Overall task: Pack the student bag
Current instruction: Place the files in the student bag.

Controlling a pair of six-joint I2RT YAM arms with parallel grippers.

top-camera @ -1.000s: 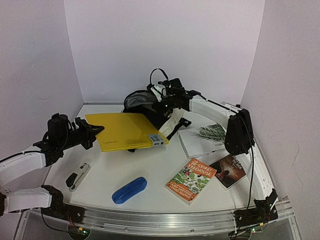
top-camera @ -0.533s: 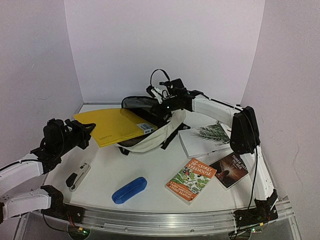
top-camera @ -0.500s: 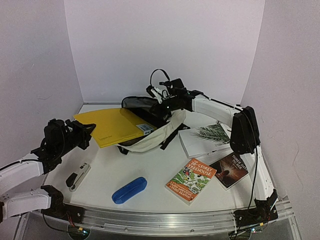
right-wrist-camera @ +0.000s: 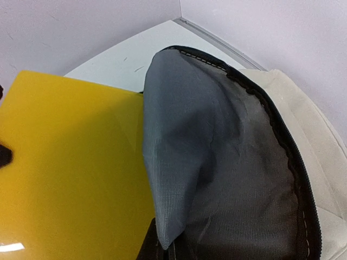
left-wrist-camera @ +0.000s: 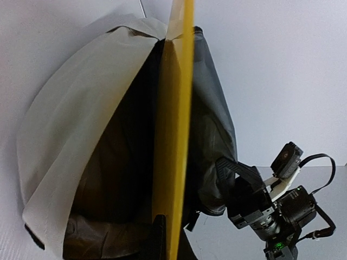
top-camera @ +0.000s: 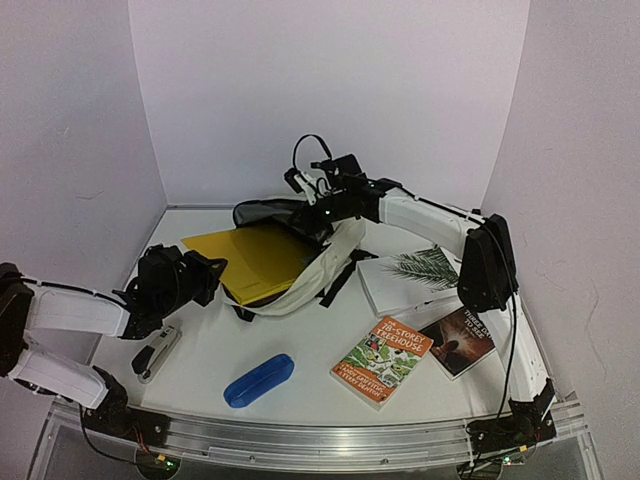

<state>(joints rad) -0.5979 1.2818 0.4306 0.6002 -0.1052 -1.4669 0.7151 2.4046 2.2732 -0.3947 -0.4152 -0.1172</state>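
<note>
The student bag (top-camera: 322,268), cream with a dark lining, lies at the back centre with its mouth facing left. My right gripper (top-camera: 318,207) is shut on the upper flap and holds it up; in the right wrist view the grey lining (right-wrist-camera: 217,162) is pinched at the bottom (right-wrist-camera: 172,252). A yellow folder (top-camera: 255,258) sits partly inside the mouth. My left gripper (top-camera: 212,272) is shut on its left edge. The left wrist view shows the folder (left-wrist-camera: 176,135) edge-on between cream fabric (left-wrist-camera: 70,135) and lining, with one finger (left-wrist-camera: 159,238) against it.
A blue pencil case (top-camera: 259,380) and a stapler (top-camera: 157,352) lie near the front left. An orange book (top-camera: 381,360), a dark book (top-camera: 457,342) and a white book with a palm leaf (top-camera: 410,278) lie to the right of the bag.
The yellow folder was lying over the bag and has now slid down into its mouth. My left arm has dropped lower and moved in. The right gripper still holds the flap up.
</note>
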